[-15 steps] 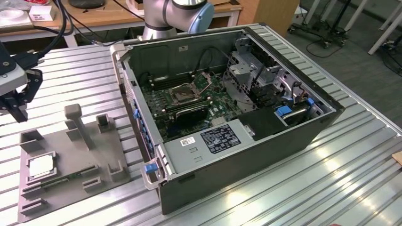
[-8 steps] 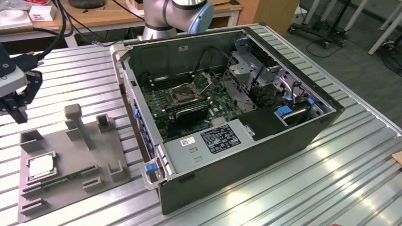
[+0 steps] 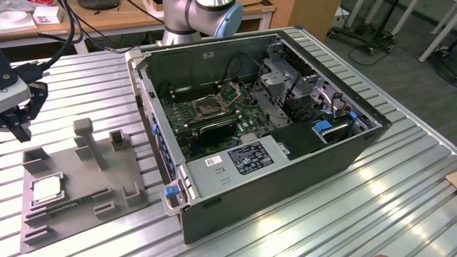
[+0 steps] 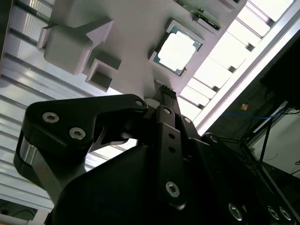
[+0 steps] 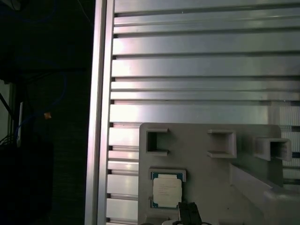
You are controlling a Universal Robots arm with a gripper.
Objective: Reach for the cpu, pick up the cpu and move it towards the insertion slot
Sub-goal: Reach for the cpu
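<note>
- The gripper [image 3: 21, 133] hangs at the far edge of the exterior view's left, above the ribbed metal tabletop [image 3: 85, 91] and next to the grey plastic fixture [image 3: 107, 176].
- Whether its jaws are wide or narrow cannot be told. Nothing is seen held in them.
- The cpu [image 3: 46, 188] lies flat in a square recess of the fixture, at the corner nearest the exterior view's left. Its pale silver face is turned up.
- In both wrist views the dark tip of the gripper [image 4: 164, 90] [image 5: 187, 212] appears near one edge of the cpu [image 4: 177, 49] [image 5: 166, 192], apart from it and not touching.
- The fixture [image 5: 211, 178] lies flat on the tabletop [image 5: 201, 65]. It carries several upright posts and small open pockets around the cpu's recess.
- The insertion slot [image 3: 209, 105] sits on the green circuit board [image 3: 250, 115] inside the open computer case [image 3: 286, 176]. It has a shiny metal frame around a dark centre.
- The case lies on its side, open side up, toward the exterior view's right of the fixture, so the slot is well apart from both the cpu and the gripper.
- The arm's base [image 3: 200, 16] stands behind the case at the back of the tabletop.
</note>
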